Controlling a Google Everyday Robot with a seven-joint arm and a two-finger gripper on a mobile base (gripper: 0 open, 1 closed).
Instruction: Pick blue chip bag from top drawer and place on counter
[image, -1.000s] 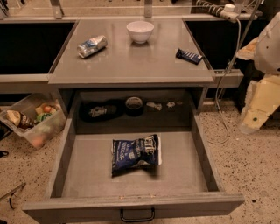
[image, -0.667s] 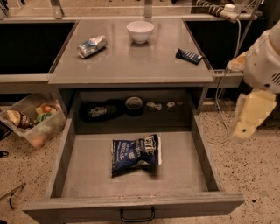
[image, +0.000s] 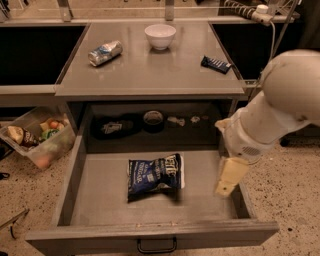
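The blue chip bag (image: 155, 176) lies flat on the floor of the open top drawer (image: 100, 202), near its middle, white lettering up. The drawer's black handle (image: 156, 246) shows at the bottom edge. The grey counter (image: 150, 72) is above and behind the drawer. My white arm (image: 280, 100) reaches in from the right. The gripper (image: 229, 176) hangs over the drawer's right wall, to the right of the bag and apart from it.
On the counter stand a white bowl (image: 160, 36), a crushed can (image: 105, 52) and a dark blue bar wrapper (image: 216, 64). A tape roll (image: 153, 119) and small items sit in the cavity behind the drawer. A plastic bin (image: 35, 141) is on the floor at left.
My arm has swung in from the far right, leftward and down. The gripper now hangs over the drawer's right wall. The bag has not moved.
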